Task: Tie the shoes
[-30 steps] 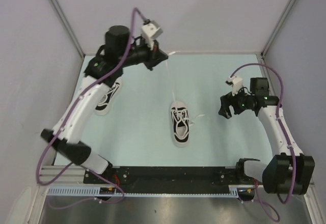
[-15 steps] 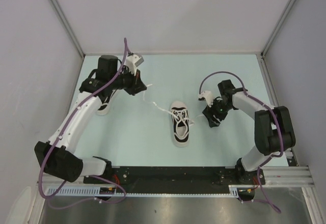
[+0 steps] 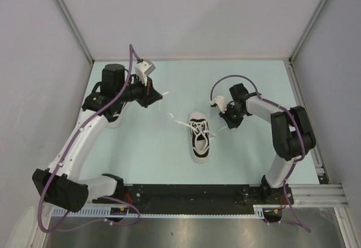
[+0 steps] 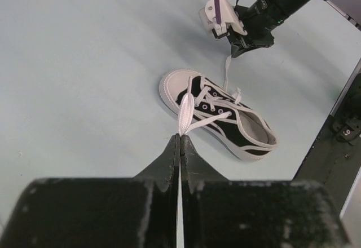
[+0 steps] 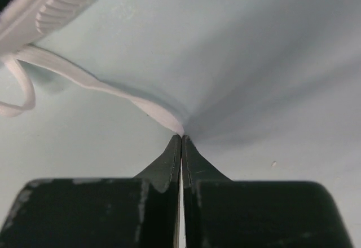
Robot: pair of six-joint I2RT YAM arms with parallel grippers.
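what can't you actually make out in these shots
Second shoe: top view, mostly covered by the left arm; laces unseen.
Middle shoe: right wrist view, only a sole strip, cut by the frame edge.
Lace: right wrist view, tip swallowed by the shut right end effector.

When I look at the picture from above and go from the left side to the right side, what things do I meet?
Half-hidden black sneaker → left pincer → white lace it pinches → middle black sneaker → right pincer.
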